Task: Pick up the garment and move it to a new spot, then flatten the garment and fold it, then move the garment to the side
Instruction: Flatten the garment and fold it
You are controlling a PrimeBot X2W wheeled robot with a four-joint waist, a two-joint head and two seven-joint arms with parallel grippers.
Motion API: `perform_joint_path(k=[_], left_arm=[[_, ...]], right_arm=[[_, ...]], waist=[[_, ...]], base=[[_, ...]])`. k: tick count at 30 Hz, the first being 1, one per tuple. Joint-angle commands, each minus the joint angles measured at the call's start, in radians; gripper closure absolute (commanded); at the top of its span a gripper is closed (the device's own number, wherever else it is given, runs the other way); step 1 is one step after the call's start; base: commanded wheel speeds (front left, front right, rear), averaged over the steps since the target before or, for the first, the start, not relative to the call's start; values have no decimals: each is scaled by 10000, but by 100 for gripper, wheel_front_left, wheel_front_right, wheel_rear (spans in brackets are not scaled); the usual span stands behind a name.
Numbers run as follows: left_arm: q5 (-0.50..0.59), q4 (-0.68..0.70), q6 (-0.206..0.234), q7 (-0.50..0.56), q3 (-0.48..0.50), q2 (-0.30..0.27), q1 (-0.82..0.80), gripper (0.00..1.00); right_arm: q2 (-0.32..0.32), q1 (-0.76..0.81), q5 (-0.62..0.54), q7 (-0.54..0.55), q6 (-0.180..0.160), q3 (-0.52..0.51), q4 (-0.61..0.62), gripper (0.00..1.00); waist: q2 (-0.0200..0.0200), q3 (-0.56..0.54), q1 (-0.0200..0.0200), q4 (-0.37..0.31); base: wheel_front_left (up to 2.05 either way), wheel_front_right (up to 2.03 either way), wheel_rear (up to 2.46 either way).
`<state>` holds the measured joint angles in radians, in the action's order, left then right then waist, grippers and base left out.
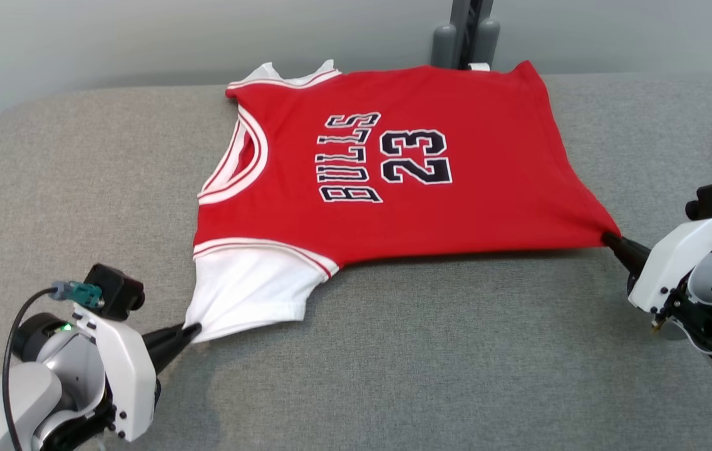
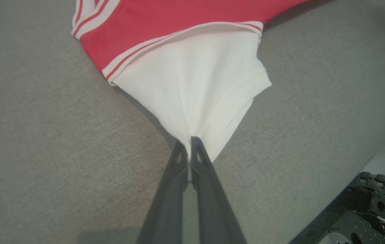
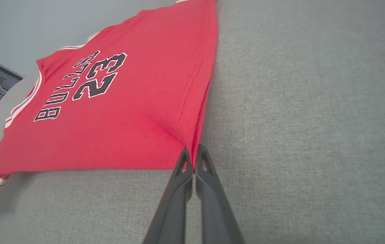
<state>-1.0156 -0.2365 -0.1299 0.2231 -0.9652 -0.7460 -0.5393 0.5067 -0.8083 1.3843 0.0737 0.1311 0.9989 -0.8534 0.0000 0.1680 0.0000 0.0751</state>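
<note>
Head view: the red and white cloth shirt (image 1: 387, 188) lies on the grey soft table (image 1: 393, 351); left wrist view: the left gripper (image 2: 189, 144) pinches its white sleeve (image 2: 195, 88); right wrist view: the right gripper (image 3: 194, 159) pinches its red corner (image 3: 187, 135), probably to stretch it flat.

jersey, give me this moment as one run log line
left gripper: shut on white sleeve | right gripper: shut on red hem corner | jersey: spread print-up on grey cushion | fold: not started

garment (image 1: 393, 181) on cushion (image 1: 393, 363) | left tool (image 1: 191, 331): at its near-left sleeve (image 1: 249, 294) | right tool (image 1: 607, 238): near-right corner
</note>
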Motion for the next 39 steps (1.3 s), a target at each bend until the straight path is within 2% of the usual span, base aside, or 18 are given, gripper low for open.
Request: perform_joint_path(k=[1,9,19,22,33,39], left_arm=[[-133,108,-5,62,-73,-175,175,100],[-840,1289,-6,443,-614,-840,759,100],[-1668,2343,9,909,-1038,-1448,1598,100],[-1988,2700,84,1028,-1116,-1594,1887,100],[-2412,3869,603,1538,-1502,-2171,2680,100],[-2784,4497,799,1790,-1344,-2373,2524,100]], right_arm=[[122,187,102,90,-7,32,40,100],[372,763,567,751,-6,404,597,100],[1001,1773,1373,1856,-6,722,1451,100],[1198,2186,1905,2676,-6,747,1590,100],[2180,2977,2715,4528,-6,1019,2528,100],[2624,2812,3006,4848,-6,857,3130,100]], waist=[[0,-132,0,-51],[0,-666,0,-142],[0,-1445,0,-213],[0,-1652,0,-251],[0,-1782,0,-323],[0,-1527,0,-282]], base=[[0,0,0],[0,0,0],[0,0,0],[0,0,0],[0,0,0],[0,0,0]])
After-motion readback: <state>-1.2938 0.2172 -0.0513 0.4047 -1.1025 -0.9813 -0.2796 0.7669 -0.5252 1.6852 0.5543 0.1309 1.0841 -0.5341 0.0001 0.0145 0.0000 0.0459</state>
